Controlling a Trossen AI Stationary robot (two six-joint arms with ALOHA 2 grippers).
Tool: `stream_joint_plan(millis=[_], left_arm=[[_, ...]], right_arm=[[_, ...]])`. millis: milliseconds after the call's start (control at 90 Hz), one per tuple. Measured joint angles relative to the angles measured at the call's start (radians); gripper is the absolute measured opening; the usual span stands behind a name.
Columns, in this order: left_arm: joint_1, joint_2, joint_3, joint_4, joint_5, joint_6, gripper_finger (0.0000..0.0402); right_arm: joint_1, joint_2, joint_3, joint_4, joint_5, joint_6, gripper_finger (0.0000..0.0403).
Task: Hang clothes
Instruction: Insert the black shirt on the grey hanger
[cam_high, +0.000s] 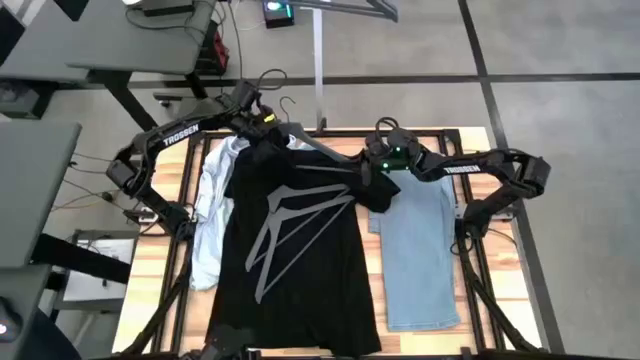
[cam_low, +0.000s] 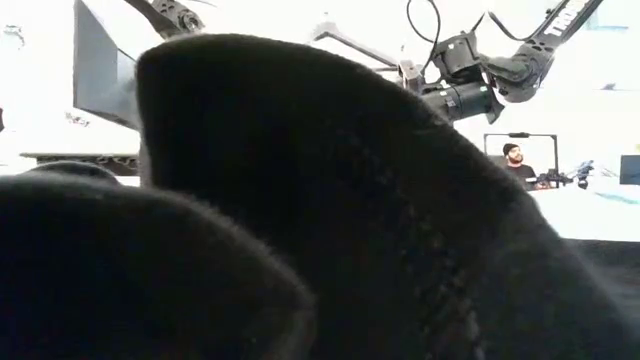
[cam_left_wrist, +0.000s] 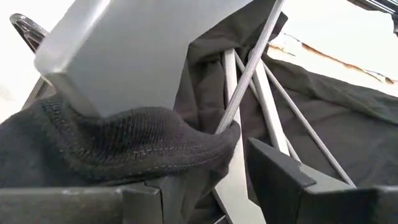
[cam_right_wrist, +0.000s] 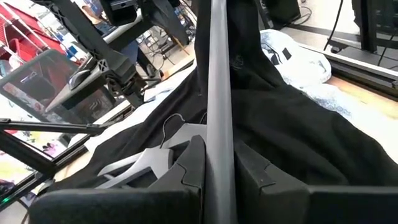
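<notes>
Looking down from the high view, the black t-shirt (cam_high: 295, 255) lies flat mid-table with grey hangers (cam_high: 290, 225) on it, pale button shirt (cam_high: 212, 215) beside it, jeans (cam_high: 415, 250) opposite; the left gripper (cam_high: 262, 128) and right gripper (cam_high: 372, 168) meet at its collar end. The low view is blocked by black fabric. In the left wrist view the fingers (cam_left_wrist: 93, 74) stand apart, with the ribbed collar hem (cam_left_wrist: 137, 140) over one finger. In the right wrist view the jaws clamp a grey hanger arm (cam_right_wrist: 219, 112). Risk: the hem may slip off the finger, or the hanger may snag the collar.
</notes>
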Motion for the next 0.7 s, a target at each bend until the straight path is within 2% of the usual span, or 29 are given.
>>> stream_joint_plan(millis=[511, 700], left_arm=[[0.000, 0.000, 0.000, 0.007, 0.000, 0.009, 0.0148], [0.001, -0.007, 0.000, -0.005, -0.059, 0.013, 0.0148]], right_arm=[[0.000, 0.000, 0.000, 0.013, 0.000, 0.003, 0.0030], [0.001, -0.006, 0.000, 0.036, -0.008, 0.006, 0.0030]])
